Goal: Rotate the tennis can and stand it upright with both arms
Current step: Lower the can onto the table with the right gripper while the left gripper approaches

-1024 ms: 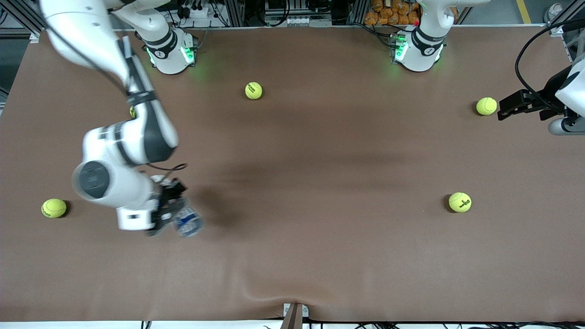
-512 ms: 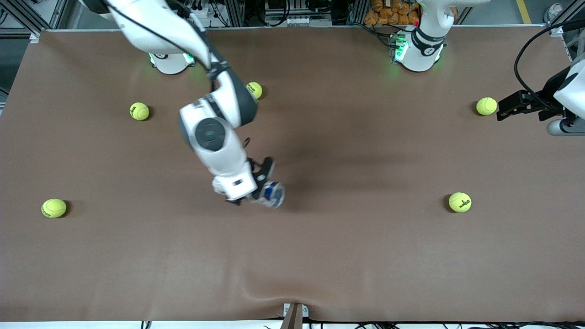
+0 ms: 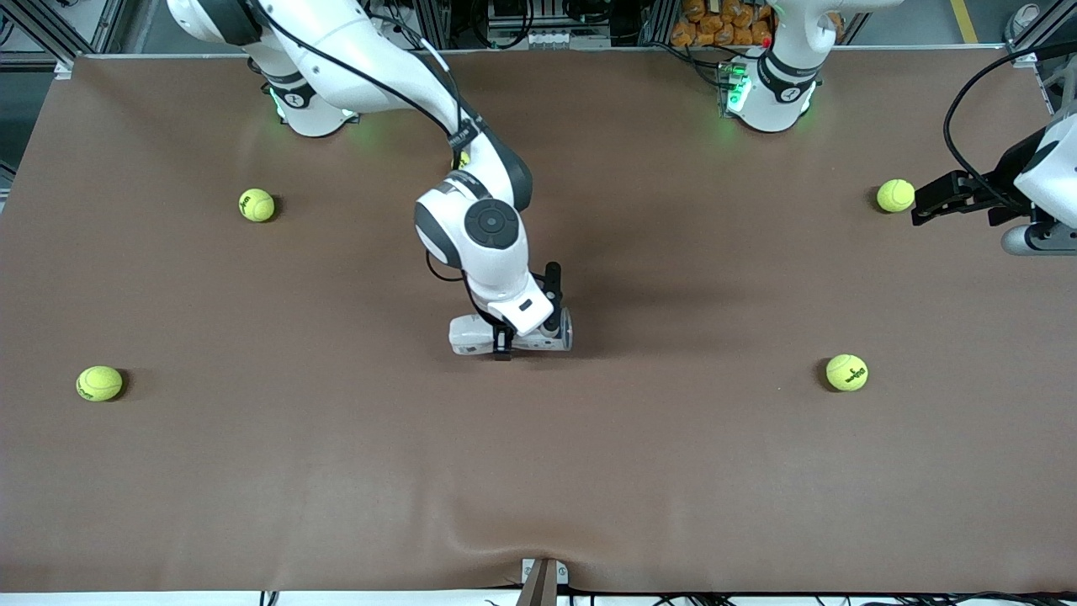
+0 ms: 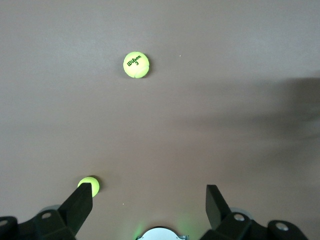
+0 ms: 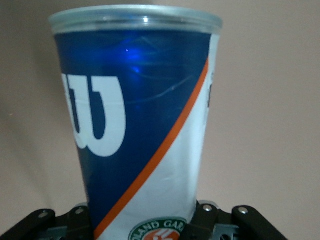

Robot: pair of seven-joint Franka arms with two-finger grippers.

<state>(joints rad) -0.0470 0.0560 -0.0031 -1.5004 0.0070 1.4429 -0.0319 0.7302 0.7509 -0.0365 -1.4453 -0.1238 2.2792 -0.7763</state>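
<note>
Right gripper [image 3: 538,324] over the table's [image 3: 673,463] middle, fingers clamped on the tennis can [image 5: 142,125]; left gripper [image 3: 925,202] waits at the left arm's end beside a tennis ball [image 3: 895,195], fingers spread wide, holding nothing.

Open table [image 3: 673,471] around scattered tennis balls [image 3: 846,372]

Brown table [image 3: 673,471]; metal framing [image 3: 437,21] along edge.
</note>
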